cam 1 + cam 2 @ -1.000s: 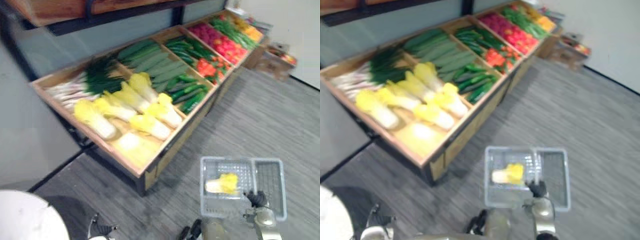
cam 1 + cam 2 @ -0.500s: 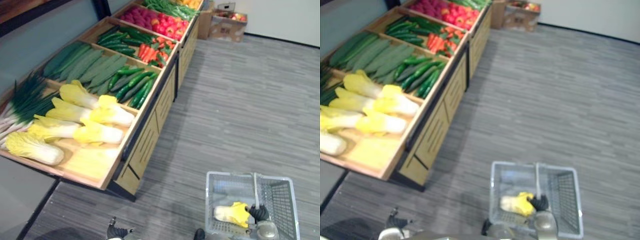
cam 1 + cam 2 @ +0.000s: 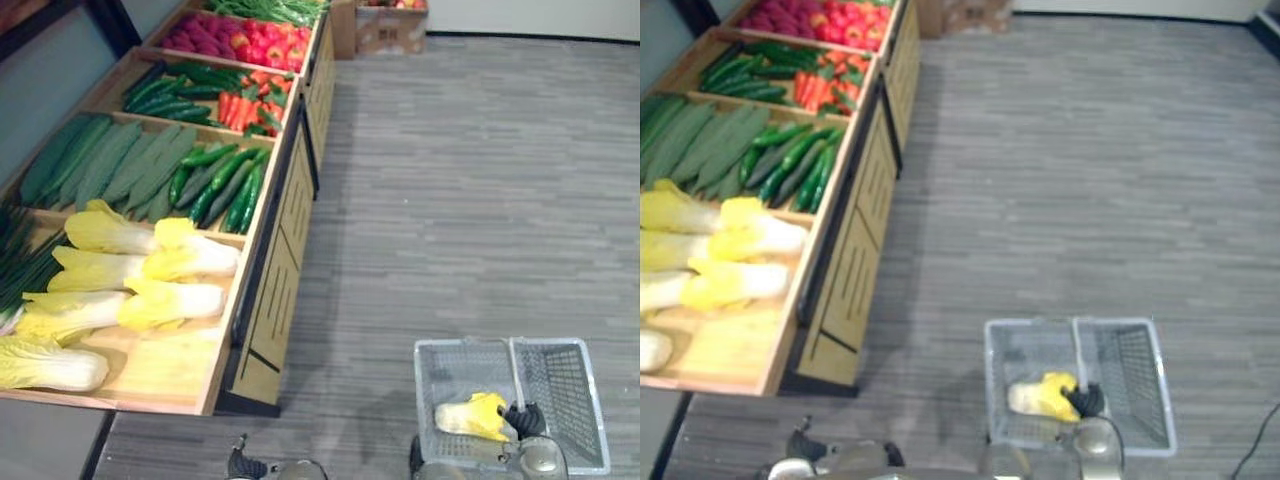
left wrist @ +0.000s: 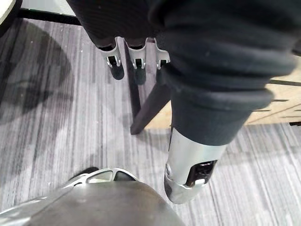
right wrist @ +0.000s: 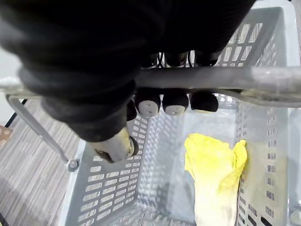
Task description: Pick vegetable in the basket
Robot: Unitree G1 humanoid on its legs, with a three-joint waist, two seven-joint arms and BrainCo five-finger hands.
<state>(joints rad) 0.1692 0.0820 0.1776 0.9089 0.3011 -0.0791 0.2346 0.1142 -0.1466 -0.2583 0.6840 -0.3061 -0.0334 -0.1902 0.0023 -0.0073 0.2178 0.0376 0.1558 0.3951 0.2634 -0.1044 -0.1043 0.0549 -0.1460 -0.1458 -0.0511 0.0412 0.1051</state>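
Observation:
A grey plastic basket hangs low over the floor at the lower right, with one yellow-leaved napa cabbage lying inside it. My right hand is at the basket's handle. In the right wrist view its fingers curl round that bar, and the cabbage lies below on the mesh. Low at the bottom edge is my left hand. Its fingers hang straight above the floor and hold nothing.
A long wooden display stand runs along the left. Its bins hold napa cabbages, green cucumbers, carrots and red vegetables. A cardboard box stands at its far end. Grey carpet spreads to the right.
The whole picture has swung, so the stand now sits further left and more carpet shows. The basket with the cabbage stays in my right hand; my left hand stays low.

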